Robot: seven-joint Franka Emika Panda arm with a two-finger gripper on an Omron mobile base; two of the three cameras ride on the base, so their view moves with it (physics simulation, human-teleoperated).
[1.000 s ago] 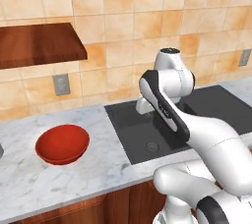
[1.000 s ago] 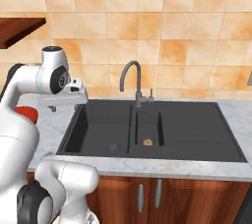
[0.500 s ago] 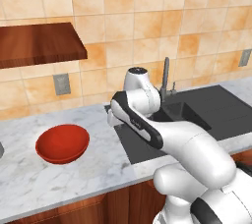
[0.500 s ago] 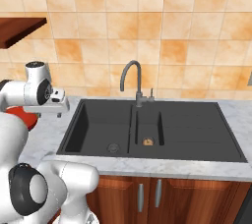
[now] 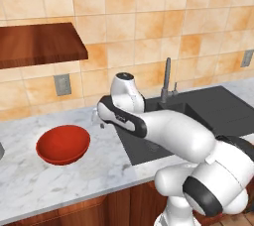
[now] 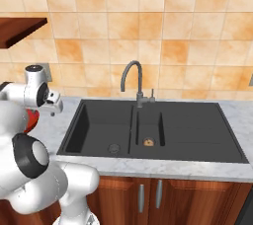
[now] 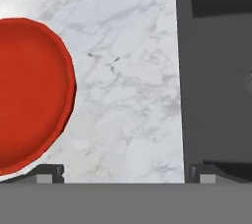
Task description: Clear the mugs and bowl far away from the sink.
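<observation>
Arm swung left; fingers (image 7: 123,171) over marble, near glossy bowl (image 5: 63,144).

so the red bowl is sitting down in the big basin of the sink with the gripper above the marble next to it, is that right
Not quite. The red bowl sits on the marble counter, left of the sink, not in the big basin; the left base view shows it. The gripper is above the marble beside the bowl.

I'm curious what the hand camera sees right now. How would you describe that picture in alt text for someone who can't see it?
Looking down at a grey-veined white marble counter, with part of a glossy red bowl at the left and the black sink edge along the right. The gripper shows as two dark fingertips set wide apart at the bottom, holding nothing.
</observation>
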